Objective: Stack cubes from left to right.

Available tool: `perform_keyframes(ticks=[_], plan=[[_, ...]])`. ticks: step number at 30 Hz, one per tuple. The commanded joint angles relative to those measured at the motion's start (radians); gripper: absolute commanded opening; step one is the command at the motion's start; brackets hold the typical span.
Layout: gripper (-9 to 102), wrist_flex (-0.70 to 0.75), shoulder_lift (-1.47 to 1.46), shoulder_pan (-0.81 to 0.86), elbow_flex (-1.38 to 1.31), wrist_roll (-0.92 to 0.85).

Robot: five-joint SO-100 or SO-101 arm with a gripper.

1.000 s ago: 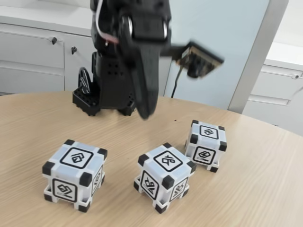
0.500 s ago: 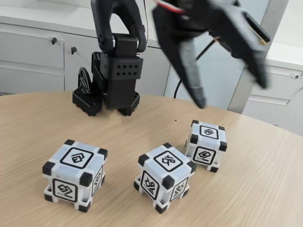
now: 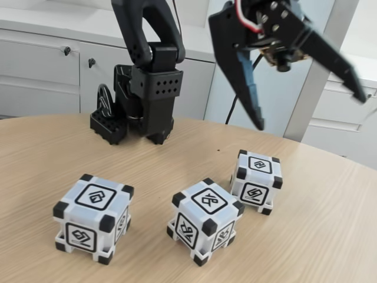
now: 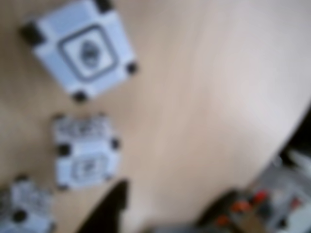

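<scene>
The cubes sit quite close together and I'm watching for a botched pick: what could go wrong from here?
The middle cube is turned at an angle, so the open gripper may catch corners rather than flat faces. The right cube sits close by, so a descending finger could nudge it. The left cube stands apart, less at risk.

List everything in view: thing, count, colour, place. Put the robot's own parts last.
cubes: three, white with black corners and glyphs, apart on the table, none stacked; in the fixed view left, middle, right.
table: one, light wood, rounded edge, under the cubes.
cabinets: white, with dark knobs, behind the table.
wall panel: pale blue, behind the arm.
arm base: one, black, at the table's far side.
claw: one, black, open wide, raised in the air above the right cube, holding nothing.
</scene>
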Motion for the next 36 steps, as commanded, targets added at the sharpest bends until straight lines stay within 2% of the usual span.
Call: perform_keyframes(ticks=[1,8,16,21,27,36], plan=[[38,0.058,0.0,-0.008,-0.046,-0.015],[41,0.184,-0.015,-0.009,-0.046,-0.163],[44,0.184,-0.018,-0.008,-0.046,-0.261],[49,0.178,-0.02,-0.008,-0.046,-0.221],[47,0.192,-0.051,-0.008,-0.044,-0.11],[47,0.193,-0.408,-0.008,-0.063,-0.146]])
